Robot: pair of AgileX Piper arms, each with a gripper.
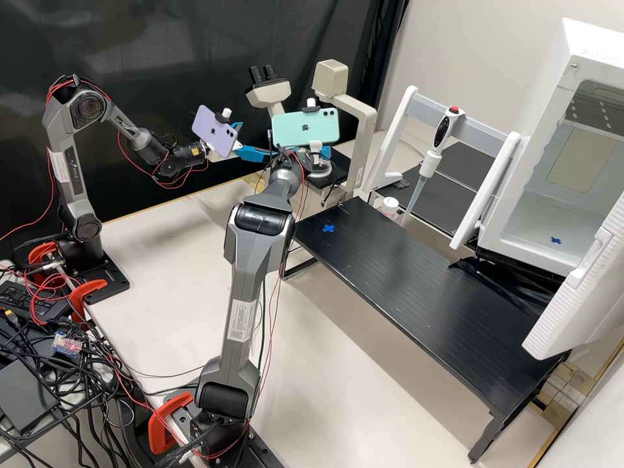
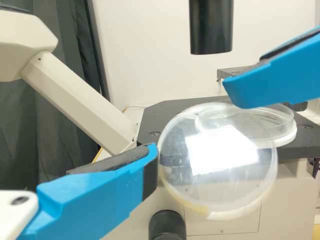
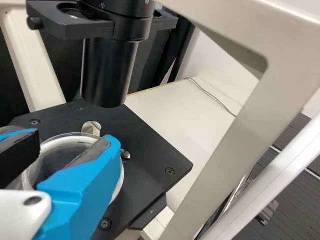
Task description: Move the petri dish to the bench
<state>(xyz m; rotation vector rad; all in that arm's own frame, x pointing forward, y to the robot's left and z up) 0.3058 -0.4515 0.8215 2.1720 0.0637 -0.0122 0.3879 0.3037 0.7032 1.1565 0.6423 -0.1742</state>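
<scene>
Held at the rim by the left gripper (image 1: 255, 147): one clear, glossy, thin-walled disc (image 2: 220, 187), round and tilted, in front of the microscope (image 1: 368, 140); spread of that grip hard to judge. Lying on the flat, matte black stage (image 3: 145, 160): one shallow, clear petri dish (image 3: 49, 156) with a pale ring. Partly open above, two blue fingers parted: the right gripper (image 1: 325, 151), contact with the rim unclear. On the ribbed black platform (image 1: 403, 279): one blue cross (image 1: 328, 228). Near that: one slender pipette (image 1: 431, 162).
</scene>
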